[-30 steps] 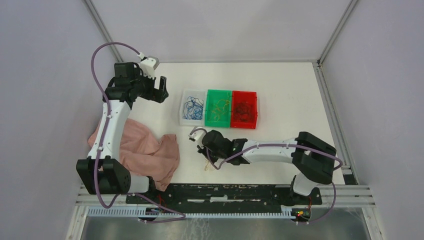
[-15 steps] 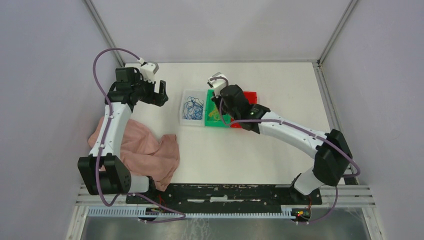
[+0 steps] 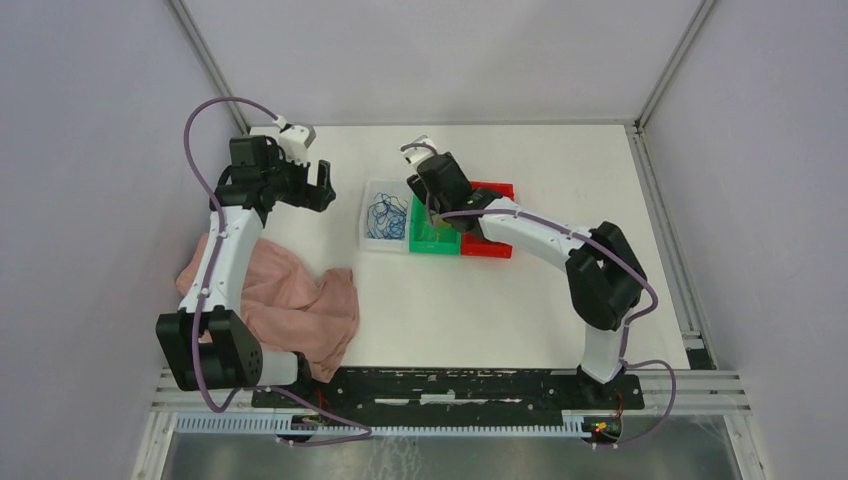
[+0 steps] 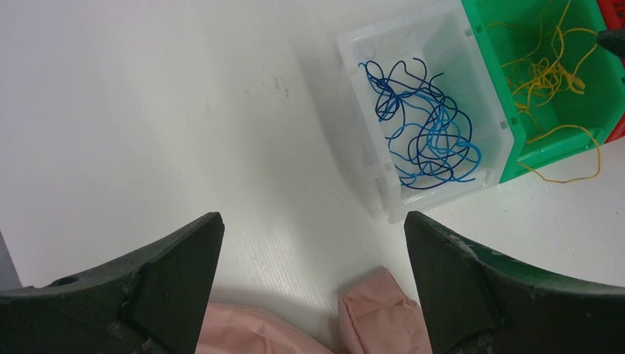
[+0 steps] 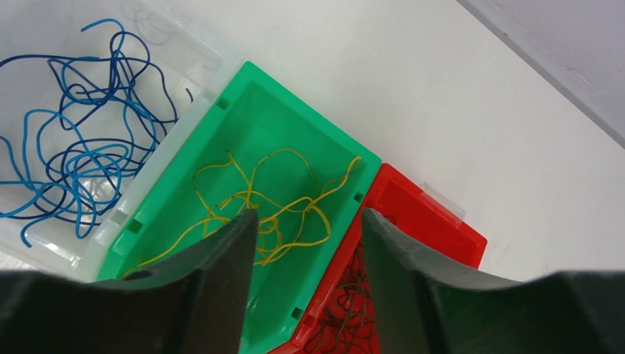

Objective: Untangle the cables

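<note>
Over the green bin [image 5: 309,110], right fingers [image 5: 206,287] stand apart, empty; yellow cables [image 5: 280,214] lie below, between them. Left fingers [image 4: 147,287] spread wide, empty, above worktop [image 4: 184,110], left of blue cables [image 4: 427,140] in clear bin [image 4: 361,133].

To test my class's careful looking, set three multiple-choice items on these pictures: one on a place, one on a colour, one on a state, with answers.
1. Which bin stands in the middle of the row?
A) clear
B) green
C) red

2. The wires in the clear bin are
A) blue
B) yellow
C) dark brown

3. The left gripper is
A) shut on a wire
B) shut, empty
C) open, holding nothing

Answers:
1. B: the green bin has a bin on each side.
2. A: only blue wires lie in it.
3. C: its fingers stand wide apart with nothing between them.
</note>
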`<state>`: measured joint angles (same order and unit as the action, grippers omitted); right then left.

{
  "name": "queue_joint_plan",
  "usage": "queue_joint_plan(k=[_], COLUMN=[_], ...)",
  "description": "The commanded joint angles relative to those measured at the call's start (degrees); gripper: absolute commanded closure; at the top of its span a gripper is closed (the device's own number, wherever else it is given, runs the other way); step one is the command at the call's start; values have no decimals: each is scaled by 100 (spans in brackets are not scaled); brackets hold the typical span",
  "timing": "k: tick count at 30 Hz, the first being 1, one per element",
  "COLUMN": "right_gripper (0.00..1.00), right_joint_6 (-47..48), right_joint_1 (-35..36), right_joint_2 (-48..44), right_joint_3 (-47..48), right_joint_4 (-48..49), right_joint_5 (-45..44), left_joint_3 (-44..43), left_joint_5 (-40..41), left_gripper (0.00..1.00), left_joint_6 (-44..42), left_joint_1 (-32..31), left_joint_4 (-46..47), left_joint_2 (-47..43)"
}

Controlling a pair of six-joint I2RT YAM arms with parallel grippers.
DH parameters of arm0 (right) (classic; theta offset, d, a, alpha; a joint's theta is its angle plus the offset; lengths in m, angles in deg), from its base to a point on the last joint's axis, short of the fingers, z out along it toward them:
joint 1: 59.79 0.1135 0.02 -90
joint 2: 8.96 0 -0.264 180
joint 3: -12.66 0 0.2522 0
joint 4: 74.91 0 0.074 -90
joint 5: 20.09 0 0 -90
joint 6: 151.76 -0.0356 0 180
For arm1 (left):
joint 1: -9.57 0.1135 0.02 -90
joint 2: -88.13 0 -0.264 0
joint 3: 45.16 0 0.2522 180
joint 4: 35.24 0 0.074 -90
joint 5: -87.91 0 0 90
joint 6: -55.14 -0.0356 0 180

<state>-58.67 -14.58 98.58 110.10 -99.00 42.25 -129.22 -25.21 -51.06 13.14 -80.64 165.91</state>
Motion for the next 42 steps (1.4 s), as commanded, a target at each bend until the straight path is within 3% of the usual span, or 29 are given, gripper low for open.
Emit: queue_joint_plan(k=[1, 3, 6, 7, 14, 21, 25, 28, 34, 40, 42], right_gripper=[32, 25, 2, 1, 0, 1, 0, 0, 0, 0, 1], right_joint_6=[19, -61, -258, -336, -1356, -2287, -2310, -1838, -1851, -1740, -1616], right_joint_1=[-30, -43, -143, -208, -1372, -2868, -3172, -3328, -3662, -3809, -3809], right_joint_2=[-441, -690, -1233, -1418, -2948, -4361, -4480, -4487, -4032, -3395, -3077], right_joint_3=[254, 82, -543, -783, -2486, -3974, -4911, -5604, -6101, -6567, -6662], right_joint_4=[194, 200, 410, 457, 414, 322, 1374, 2460, 3537, 5040, 5607], right_joint_5=[-327, -351, -483, -531, -556, -996, -2697, -2967, -2522, -1691, -1532], left_joint_3=[-1, 11, 175, 259, 1148, 2867, 3736, 4353, 5318, 5602, 5999], left_joint_5=[-157, -157, -151, -157, -50, 63, 18, -15, 37, 424, 565], left_gripper=[1, 1, 1, 1, 1, 1, 1, 1, 1, 1, 1], left_joint_6=[114, 120, 122, 137, 592, 1040, 1391, 1632, 2029, 1966, 2139], left_joint_1=[58, 69, 118, 144, 397, 534, 532, 531, 543, 539, 532], left_joint_4=[297, 307, 424, 508, 1668, 3530, 5062, 6284, 8580, 9154, 10562], left_joint_2=[-183, -192, -255, -282, -366, -425, -273, -174, 225, 317, 669])
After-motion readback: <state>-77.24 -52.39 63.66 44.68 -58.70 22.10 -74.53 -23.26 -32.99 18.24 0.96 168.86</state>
